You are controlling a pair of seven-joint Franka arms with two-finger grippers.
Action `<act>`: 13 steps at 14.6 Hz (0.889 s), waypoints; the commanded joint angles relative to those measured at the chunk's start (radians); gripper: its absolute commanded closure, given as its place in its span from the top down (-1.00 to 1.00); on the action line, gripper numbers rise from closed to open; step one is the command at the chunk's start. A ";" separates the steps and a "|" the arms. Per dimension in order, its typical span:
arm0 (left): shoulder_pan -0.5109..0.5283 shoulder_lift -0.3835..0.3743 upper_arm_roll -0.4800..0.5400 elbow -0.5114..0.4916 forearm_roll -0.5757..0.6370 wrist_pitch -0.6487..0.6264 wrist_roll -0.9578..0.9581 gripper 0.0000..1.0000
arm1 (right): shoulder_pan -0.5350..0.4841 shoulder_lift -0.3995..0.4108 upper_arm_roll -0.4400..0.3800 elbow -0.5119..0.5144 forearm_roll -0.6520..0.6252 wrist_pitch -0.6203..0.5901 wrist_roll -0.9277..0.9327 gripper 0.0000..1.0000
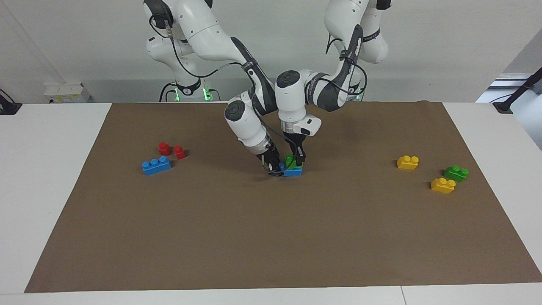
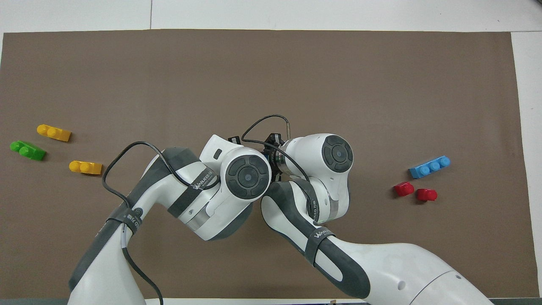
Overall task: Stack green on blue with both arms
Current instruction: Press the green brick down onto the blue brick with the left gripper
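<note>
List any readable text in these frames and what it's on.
"WANJEED": on the dark strap around the left arm.
"WANJEED", partly readable: on the strap around the right arm.
Small lettering on the left arm's upper band: too small to read.
Bricks and brown mat: no text.

Both arms bend down mid-table, left claw (image 1: 297, 162) and right claw (image 1: 274, 168) clamped, tips close together.

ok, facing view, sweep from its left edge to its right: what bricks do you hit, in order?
Spare blue brick → two red pieces → centre blue brick with a green brick on it, both grippers there → yellow brick → second yellow brick → spare green brick.
</note>
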 commanded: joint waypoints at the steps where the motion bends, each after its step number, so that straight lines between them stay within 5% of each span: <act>1: 0.000 0.072 0.021 -0.016 0.036 0.101 -0.016 -1.00 | -0.010 0.007 -0.007 -0.044 0.020 0.038 -0.024 -1.00; 5: 0.005 0.081 0.021 -0.019 0.045 0.136 0.018 -1.00 | -0.011 0.007 -0.007 -0.044 0.020 0.038 -0.024 -1.00; 6: 0.009 0.081 0.021 -0.013 0.045 0.124 0.044 0.49 | -0.011 0.007 -0.007 -0.044 0.020 0.036 -0.022 -1.00; 7: 0.013 0.077 0.019 -0.010 0.044 0.119 0.058 0.99 | -0.013 0.007 -0.007 -0.044 0.020 0.036 -0.021 -1.00; 10: 0.049 0.032 0.018 -0.007 0.044 0.093 0.102 1.00 | -0.033 0.007 -0.005 -0.041 0.041 0.027 -0.013 -0.90; 11: 0.060 0.014 0.018 -0.007 0.044 0.076 0.134 1.00 | -0.033 0.007 -0.007 -0.040 0.059 0.027 -0.011 -0.37; 13: 0.098 -0.024 0.016 -0.007 0.042 0.055 0.205 1.00 | -0.036 0.008 -0.007 -0.035 0.067 0.022 -0.011 0.30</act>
